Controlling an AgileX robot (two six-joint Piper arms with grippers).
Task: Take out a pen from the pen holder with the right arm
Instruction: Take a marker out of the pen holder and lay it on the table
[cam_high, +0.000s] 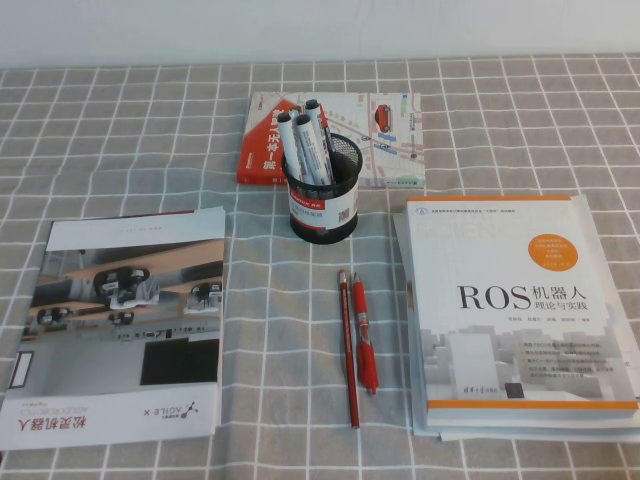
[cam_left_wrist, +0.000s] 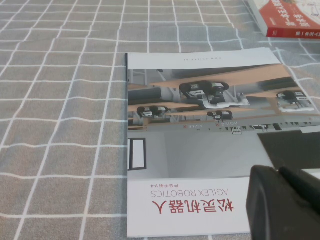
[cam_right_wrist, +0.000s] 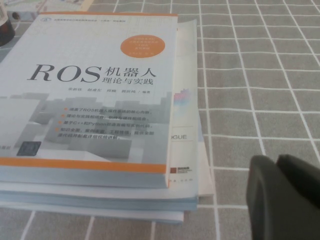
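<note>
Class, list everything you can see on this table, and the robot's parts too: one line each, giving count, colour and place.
tablecloth: 1, grey with white grid, under everything
pen holder: 1, black mesh, centre rear
markers: 3, grey with black caps, standing in the pen holder
book: 1, red with map print, behind the holder
brochure: 1, white with photo, left
book stack: 1, white and orange top cover, right
pen: 1, red, centre front
pencil: 1, dark red, beside the pen
left gripper: 1, black, shut, over the brochure
right gripper: 1, black, shut, beside the book stack
</note>
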